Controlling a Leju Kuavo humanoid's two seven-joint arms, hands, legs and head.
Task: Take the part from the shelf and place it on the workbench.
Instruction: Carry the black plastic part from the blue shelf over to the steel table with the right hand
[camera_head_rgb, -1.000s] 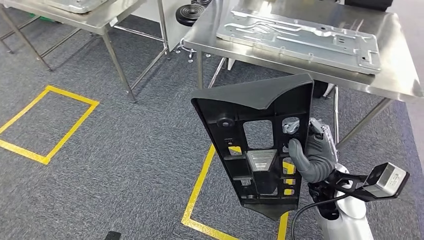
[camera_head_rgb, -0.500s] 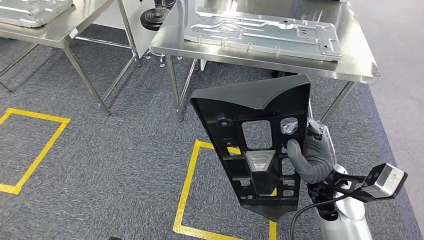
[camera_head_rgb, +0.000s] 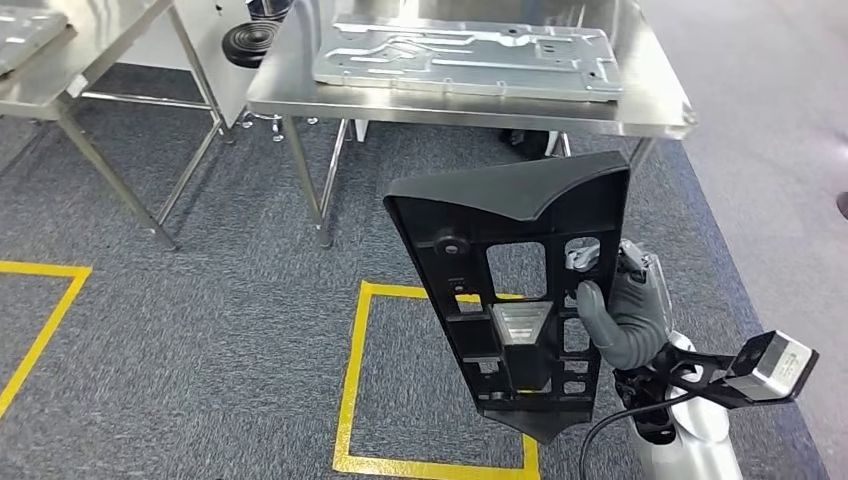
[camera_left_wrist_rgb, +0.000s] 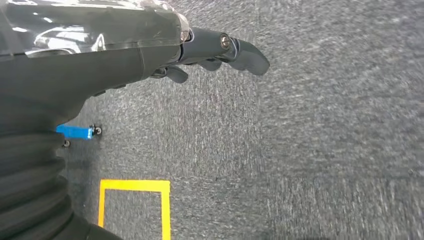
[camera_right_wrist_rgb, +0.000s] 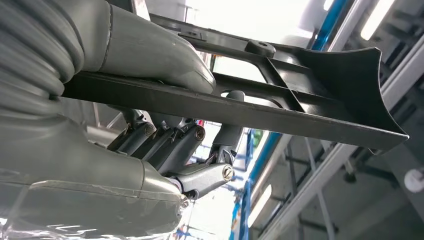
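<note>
Black moulded plastic panel with cut-outs (camera_head_rgb: 515, 290) is held upright, carried at 5 o'clock in the head view. Right hand (camera_head_rgb: 620, 315) clamps its edge, thumb over one face, fingers (camera_right_wrist_rgb: 172, 142) behind. Left hand (camera_left_wrist_rgb: 210, 50) hangs loosely curled, empty. Stainless steel workbench (camera_head_rgb: 655, 105) sits at 12 o'clock. Lay the panel flat beside the silver pressed-metal plate (camera_head_rgb: 465, 58), not on it.

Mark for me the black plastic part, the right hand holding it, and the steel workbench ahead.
Black plastic part (camera_head_rgb: 515, 200), head view, on its broad upper panel.
Right hand (camera_head_rgb: 618, 318), head view, on the grey thumb and palm.
Steel workbench (camera_head_rgb: 655, 100), head view, on its bare right edge.
</note>
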